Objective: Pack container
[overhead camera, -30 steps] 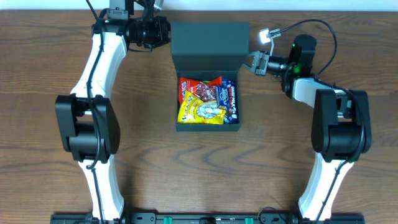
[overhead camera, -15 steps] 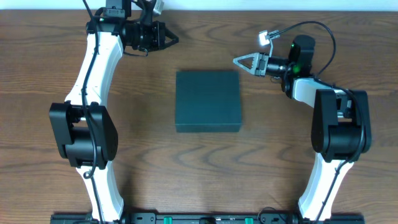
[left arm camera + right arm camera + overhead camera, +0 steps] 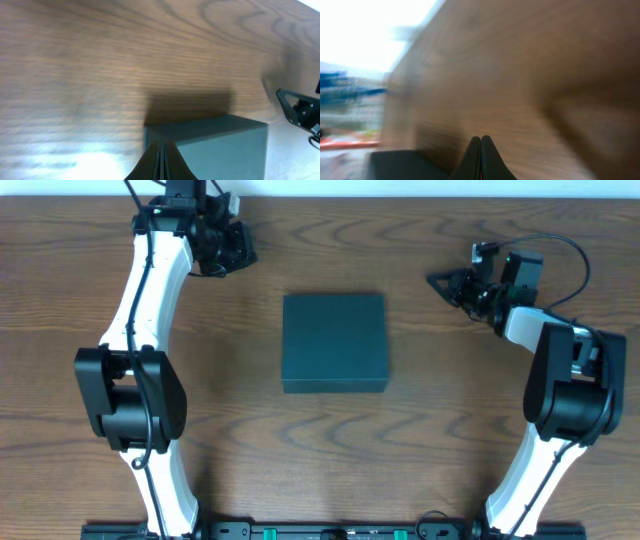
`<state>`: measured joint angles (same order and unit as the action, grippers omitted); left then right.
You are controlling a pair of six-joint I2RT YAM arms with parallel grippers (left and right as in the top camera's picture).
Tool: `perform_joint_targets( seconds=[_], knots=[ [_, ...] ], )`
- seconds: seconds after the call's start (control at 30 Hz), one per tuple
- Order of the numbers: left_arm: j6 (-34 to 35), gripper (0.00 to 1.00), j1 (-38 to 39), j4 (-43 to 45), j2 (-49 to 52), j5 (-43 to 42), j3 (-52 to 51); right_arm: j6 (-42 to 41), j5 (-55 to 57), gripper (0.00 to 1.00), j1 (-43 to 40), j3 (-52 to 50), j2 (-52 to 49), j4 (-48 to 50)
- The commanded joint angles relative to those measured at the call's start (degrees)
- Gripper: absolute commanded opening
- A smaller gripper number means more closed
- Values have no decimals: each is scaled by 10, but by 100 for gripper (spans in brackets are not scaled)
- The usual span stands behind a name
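The dark green-black container [image 3: 334, 342] sits at the middle of the wooden table with its flat lid shut, so its contents are hidden. It also shows in the left wrist view [image 3: 215, 150] and as a dark blurred shape in the right wrist view [image 3: 405, 165]. My left gripper [image 3: 243, 252] is shut and empty, up at the far left, well apart from the container; its closed fingers show in the left wrist view [image 3: 161, 157]. My right gripper [image 3: 436, 280] is shut and empty, to the upper right of the container; its closed fingertips show in the right wrist view [image 3: 481, 150].
The wooden table [image 3: 100, 310] runs to a pale back edge at the top. The right arm's cable [image 3: 570, 250] loops above its wrist. The arm bases stand at the front left and front right.
The lid stood open over snack packets a second ago and is shut now. Both grippers have closed and drawn back from the container, left toward the far left, right toward the right.
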<state>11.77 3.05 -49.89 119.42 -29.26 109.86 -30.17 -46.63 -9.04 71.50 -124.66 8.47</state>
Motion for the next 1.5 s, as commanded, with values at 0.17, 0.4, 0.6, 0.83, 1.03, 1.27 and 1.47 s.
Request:
perform_joint_targets(
  seconds=[0.17,0.4,0.6,0.83,1.03,1.27,1.47],
  knots=[
    [-42,6,-5,-66,-110,88,9,162,130,1,20,1,126,-149],
    [-81,6,-5,-143,-186,87,9,183,165,1,23,1,276,-246],
    [-98,6,-5,-200,-254,85,9,194,199,1,43,1,436,-368],
    [-122,6,-4,-249,-329,39,9,206,224,1,96,1,591,-482],
    [-122,6,-4,-255,-424,39,-26,206,287,1,141,0,712,-587],
    [-122,6,-4,-249,-612,39,-192,232,289,1,144,-26,836,-745],
    [-119,6,-4,-245,-763,39,-344,231,287,2,144,-109,960,-785]
  ],
)
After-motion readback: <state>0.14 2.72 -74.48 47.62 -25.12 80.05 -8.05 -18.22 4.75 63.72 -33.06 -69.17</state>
